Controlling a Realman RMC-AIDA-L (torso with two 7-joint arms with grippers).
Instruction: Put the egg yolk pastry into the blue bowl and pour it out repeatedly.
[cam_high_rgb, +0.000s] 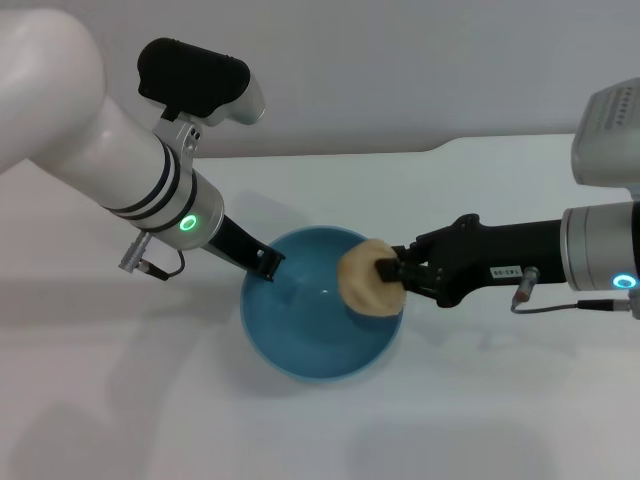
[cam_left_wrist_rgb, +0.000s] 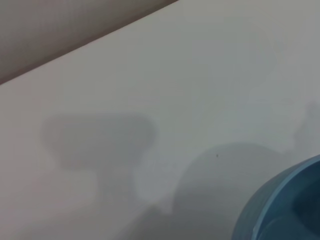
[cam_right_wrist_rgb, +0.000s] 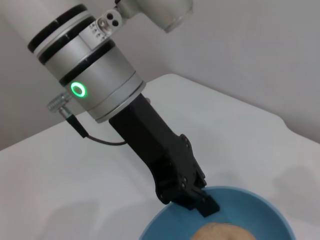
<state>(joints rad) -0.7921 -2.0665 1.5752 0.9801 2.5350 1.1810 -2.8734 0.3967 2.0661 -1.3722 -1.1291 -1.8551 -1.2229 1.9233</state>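
The right pincer (cam_high_rgb: 392, 270) comes in from three o'clock, clenched on the pastry (cam_high_rgb: 367, 279), which hangs over the three o'clock rim of the bowl (cam_high_rgb: 300, 340), above it rather than resting inside. The right wrist view shows only the top of the pastry (cam_right_wrist_rgb: 222, 232) over the blue hollow. The left pincer (cam_high_rgb: 268, 262) grasps the bowl's rim at about ten o'clock, one finger inside the wall, one outside; the right wrist view shows it (cam_right_wrist_rgb: 200, 200) gripping the rim (cam_right_wrist_rgb: 165, 222). The bowl stands upright on the white table (cam_high_rgb: 120, 400), near its middle, with nothing in it. As I judge it, this round sits at the loading step: the pastry is carried over the bowl but not yet let go. Left are the drop, the tipping out by the left arm, then the repeats
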